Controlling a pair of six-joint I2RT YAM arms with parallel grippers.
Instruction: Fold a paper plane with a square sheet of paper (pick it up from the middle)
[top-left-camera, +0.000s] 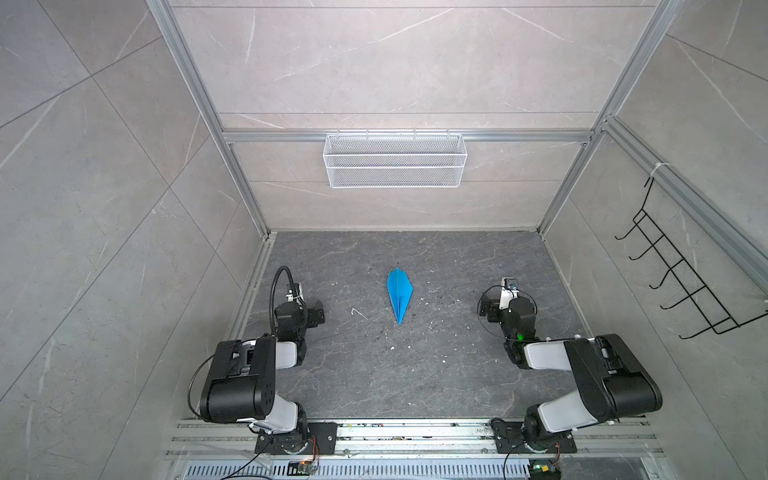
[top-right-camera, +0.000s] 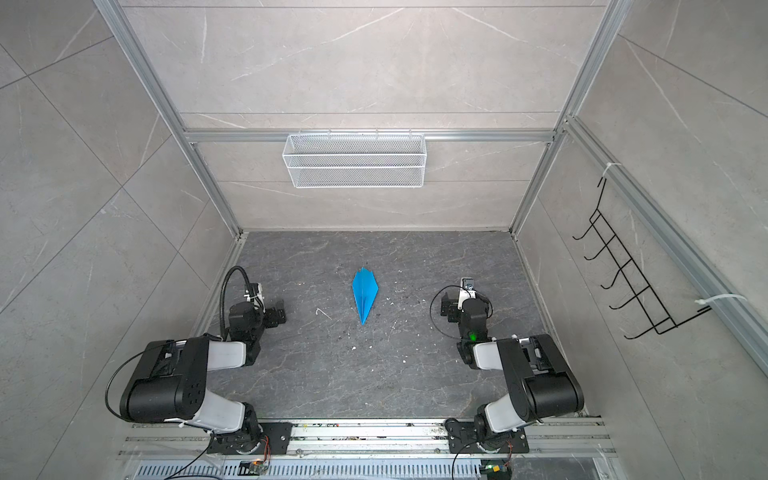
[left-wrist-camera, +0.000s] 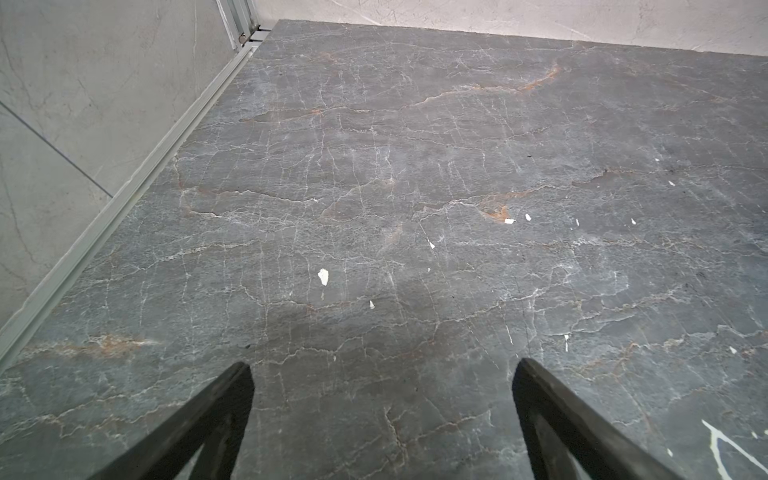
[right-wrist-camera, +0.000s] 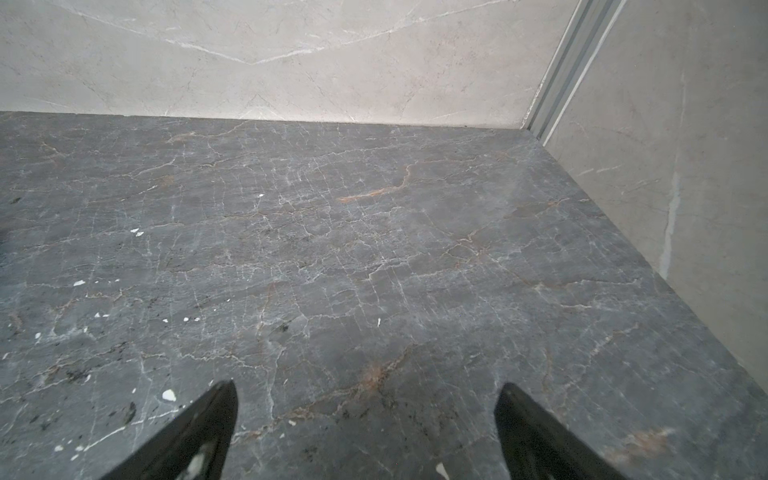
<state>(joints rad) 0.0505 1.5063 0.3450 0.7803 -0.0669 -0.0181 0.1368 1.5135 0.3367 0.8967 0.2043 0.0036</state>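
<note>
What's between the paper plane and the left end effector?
Just a thin white mark on the table, seen in both top views.

Your top views hang high at the near side of the counter (top-left-camera: 374, 374), looking steeply down toward the back wall (top-left-camera: 395, 75); both share almost the whole scene. Your wrist views sit low and close over it, facing the far corners past the left end effector (left-wrist-camera: 383, 365) and right end effector (right-wrist-camera: 366, 385).

Left arm (top-left-camera: 241, 374), right arm (top-left-camera: 602, 374): black housings, white link covers, looped black cables (top-left-camera: 273, 295); tapered black fingers (left-wrist-camera: 216, 415).
</note>
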